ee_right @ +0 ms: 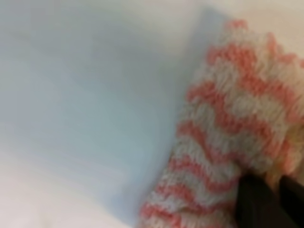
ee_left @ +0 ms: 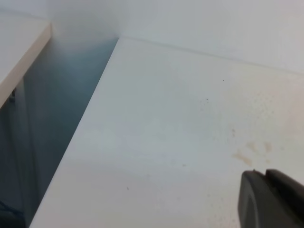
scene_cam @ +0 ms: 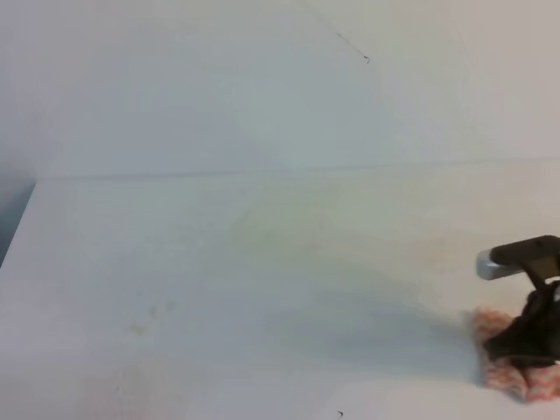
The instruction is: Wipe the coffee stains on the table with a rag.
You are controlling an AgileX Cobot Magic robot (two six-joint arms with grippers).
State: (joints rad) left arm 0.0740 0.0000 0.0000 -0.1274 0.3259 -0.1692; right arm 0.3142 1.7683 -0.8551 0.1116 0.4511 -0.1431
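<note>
my right hand (scene_cam: 525, 337) is pinched shut on the rag (scene_cam: 512, 367) near the desk's (scene_cam: 262, 289) right edge, soft floppy fluff, so I'd grab a bunched fold.

plain white wall (scene_cam: 219, 79), second white surface (ee_left: 19, 42) at left

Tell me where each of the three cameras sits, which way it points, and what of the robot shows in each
Exterior high: above the front, looking down across the table toward its back edge; the right pincer sits on the rag at the right edge.
Left wrist: on the left arm, low, facing the table's left edge and faint yellowish smudges; only the left pincer tip shows.
Right wrist: close above the rag, dark fingers shut on it.
Shared: exterior and right wrist both show the rag.
</note>
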